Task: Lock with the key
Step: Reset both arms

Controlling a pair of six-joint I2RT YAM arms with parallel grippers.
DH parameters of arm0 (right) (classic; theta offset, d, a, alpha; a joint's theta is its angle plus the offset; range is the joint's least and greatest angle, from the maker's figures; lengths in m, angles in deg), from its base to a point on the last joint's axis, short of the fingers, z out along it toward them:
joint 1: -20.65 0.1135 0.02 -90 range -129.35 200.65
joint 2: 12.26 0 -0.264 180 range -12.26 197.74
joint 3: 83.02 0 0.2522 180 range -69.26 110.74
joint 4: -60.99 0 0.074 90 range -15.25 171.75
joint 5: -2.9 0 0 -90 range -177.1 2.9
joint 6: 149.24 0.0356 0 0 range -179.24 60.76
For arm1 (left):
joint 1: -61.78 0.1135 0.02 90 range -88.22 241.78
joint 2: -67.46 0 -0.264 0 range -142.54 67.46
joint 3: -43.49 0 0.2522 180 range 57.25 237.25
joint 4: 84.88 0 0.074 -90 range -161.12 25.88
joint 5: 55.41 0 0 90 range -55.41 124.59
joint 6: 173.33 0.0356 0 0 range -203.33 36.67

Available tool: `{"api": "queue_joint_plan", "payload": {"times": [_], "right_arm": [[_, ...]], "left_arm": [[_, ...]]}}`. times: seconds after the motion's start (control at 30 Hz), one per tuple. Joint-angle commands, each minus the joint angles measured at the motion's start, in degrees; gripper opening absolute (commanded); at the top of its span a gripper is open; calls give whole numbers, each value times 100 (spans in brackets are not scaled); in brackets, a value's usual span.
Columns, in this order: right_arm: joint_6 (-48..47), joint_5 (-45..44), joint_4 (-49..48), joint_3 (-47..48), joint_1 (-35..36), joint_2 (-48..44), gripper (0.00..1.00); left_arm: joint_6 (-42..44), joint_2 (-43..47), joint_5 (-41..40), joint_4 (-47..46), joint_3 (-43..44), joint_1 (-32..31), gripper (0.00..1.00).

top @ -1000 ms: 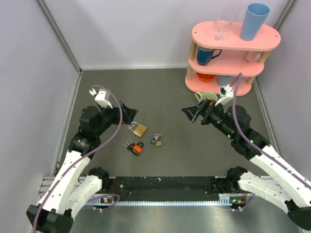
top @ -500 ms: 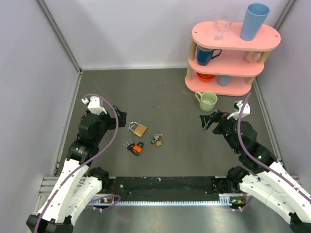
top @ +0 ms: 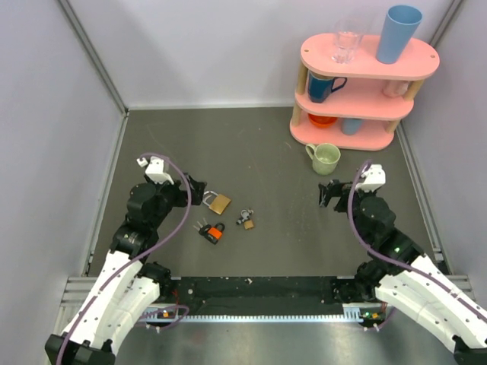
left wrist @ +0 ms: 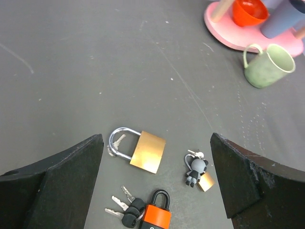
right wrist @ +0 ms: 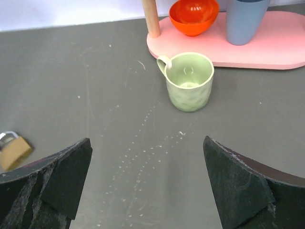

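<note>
Key (left wrist: 120, 212) lay on the bench (left wrist: 71, 71) beside the orange-and-black padlock (left wrist: 155, 214); left end effector (left wrist: 155, 186) and right end effector (right wrist: 145, 183) both stood released, empty.

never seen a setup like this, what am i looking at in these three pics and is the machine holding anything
These are two robot arms bolted at the near edge of a dark table. The wide picture comes from a camera fixed above and behind them; the other two come from cameras on each wrist, so the black wedges at their lower corners are that arm's own fingers.

The left claw and right claw both stand open and hold nothing.

On the table lie a large brass padlock, an orange-and-black padlock with a small bunch of keys beside it, and a tiny brass padlock with a small grey figure charm. Farther back stand a green mug and a pink shelf holding cups, a glass and an orange bowl.
</note>
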Motion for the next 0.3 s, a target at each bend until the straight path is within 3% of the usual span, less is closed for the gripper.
{"api": "queue_joint_plan", "payload": {"times": [0.0, 0.1, 0.2, 0.27], "right_arm": [[-1056, -141, -1214, -578, -42, -240, 99], [-1487, -485, -1891, -956, -252, -372, 99], [-1567, -389, -2349, -1334, -849, -399, 99], [-1454, -109, -2751, -1581, -1464, -268, 99]], "left_arm": [[368, 83, 756, -900, -168, 19, 99], [351, 215, 651, -1392, -431, 19, 99], [324, 356, 598, -2086, -809, 19, 95], [386, 391, 441, -2219, -942, 10, 99]]}}
